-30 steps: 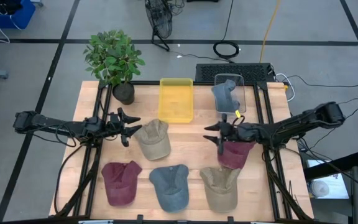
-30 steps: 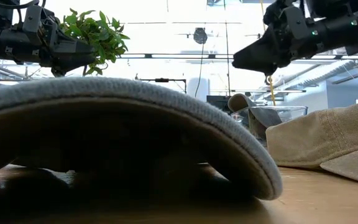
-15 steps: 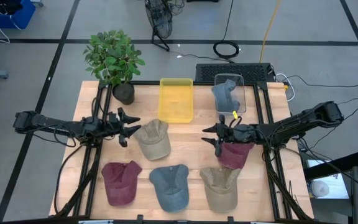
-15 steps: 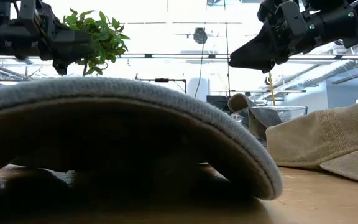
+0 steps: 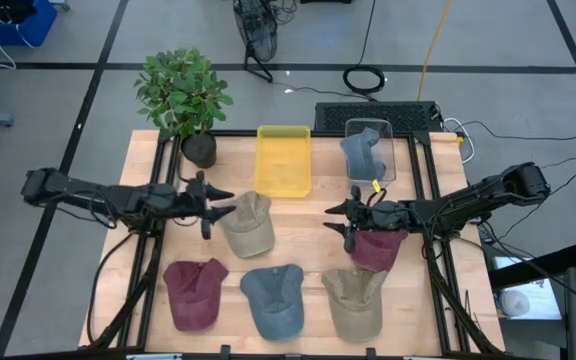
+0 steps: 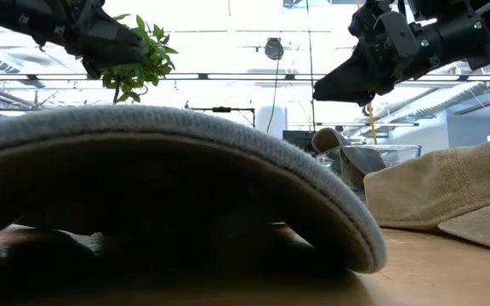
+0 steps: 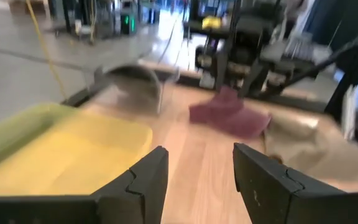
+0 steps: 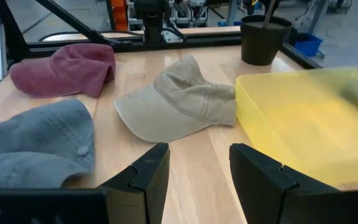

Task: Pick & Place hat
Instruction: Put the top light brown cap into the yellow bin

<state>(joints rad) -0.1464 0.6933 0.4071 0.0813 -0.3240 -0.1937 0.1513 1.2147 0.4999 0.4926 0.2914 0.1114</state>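
Note:
Five hats lie on the wooden table: a tan hat (image 5: 248,222) in the middle, a maroon hat (image 5: 378,247) on the right, and a maroon hat (image 5: 195,292), a blue-grey hat (image 5: 274,298) and a tan hat (image 5: 356,300) along the near edge. My left gripper (image 5: 215,207) is open and empty, raised above the table just left of the middle tan hat. My right gripper (image 5: 343,218) is open and empty, raised beside the left edge of the right maroon hat. It faces the middle tan hat, which shows in the right wrist view (image 8: 179,102).
A yellow tray (image 5: 283,160) and a clear bin (image 5: 386,160) holding a grey hat (image 5: 361,155) stand at the far side. A potted plant (image 5: 184,95) stands at the far left corner. Black frame rails run along both sides of the table.
My left gripper has gone toward the table's right edge, closer to the middle tan hat, and has risen. My right gripper has barely moved. No hat has moved.

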